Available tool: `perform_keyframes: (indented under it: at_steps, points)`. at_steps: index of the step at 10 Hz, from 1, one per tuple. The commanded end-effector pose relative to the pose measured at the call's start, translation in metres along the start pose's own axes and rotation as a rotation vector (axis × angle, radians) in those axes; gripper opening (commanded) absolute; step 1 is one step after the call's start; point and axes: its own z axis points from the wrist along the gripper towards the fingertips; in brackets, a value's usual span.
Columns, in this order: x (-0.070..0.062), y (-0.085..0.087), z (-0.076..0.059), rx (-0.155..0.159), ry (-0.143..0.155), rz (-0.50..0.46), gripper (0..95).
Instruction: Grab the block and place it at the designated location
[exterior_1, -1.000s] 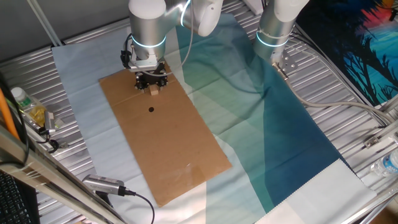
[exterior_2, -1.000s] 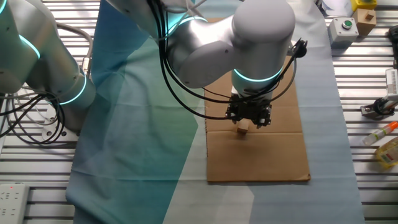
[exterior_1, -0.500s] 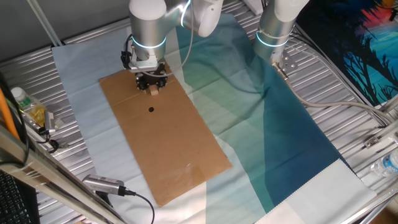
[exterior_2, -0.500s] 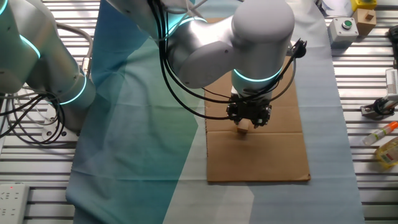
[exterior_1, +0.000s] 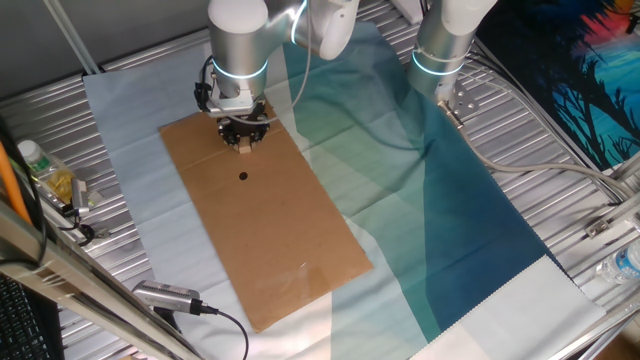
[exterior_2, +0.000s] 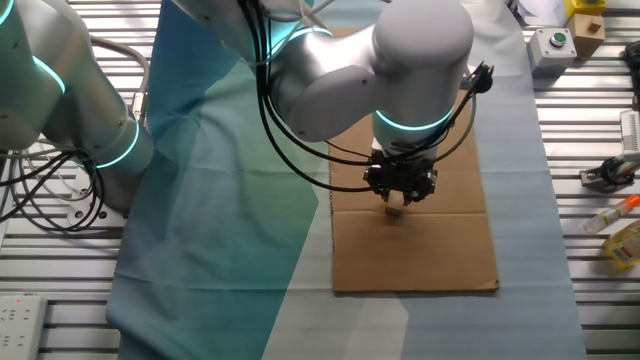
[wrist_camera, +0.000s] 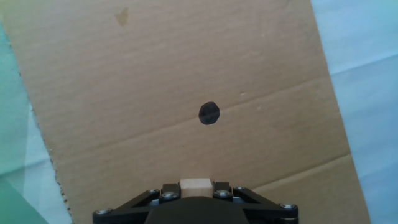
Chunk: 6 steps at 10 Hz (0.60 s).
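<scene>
One tan block (wrist_camera: 196, 185) sits clamped between the fingers of the pincer (exterior_1: 243, 143), resting on the brown cardboard (exterior_1: 290, 230), while the black dot (wrist_camera: 209, 113) lies ahead of the pincer, apart from the block.

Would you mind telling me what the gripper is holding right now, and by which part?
The gripper holds the small light-tan wooden cube, pinched by two opposite side faces, still resting on the cardboard.

The tiny light-tan wooden cube (wrist_camera: 196, 185) sits between the two-finger gripper (wrist_camera: 196, 194) fingertips, on the flat brown cardboard sheet (wrist_camera: 124, 93), with the small round black dot (wrist_camera: 209, 113) ahead of it.
</scene>
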Motion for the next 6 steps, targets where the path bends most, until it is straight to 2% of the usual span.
perform_keyframes:
  at_steps: [1,6]
  points:
    - [0.0002,-0.0002,0.0001,0.003,0.003,0.015,0.0]
    - [-0.0027,0.0004,-0.0071,-0.011,-0.010,0.085,0.0]
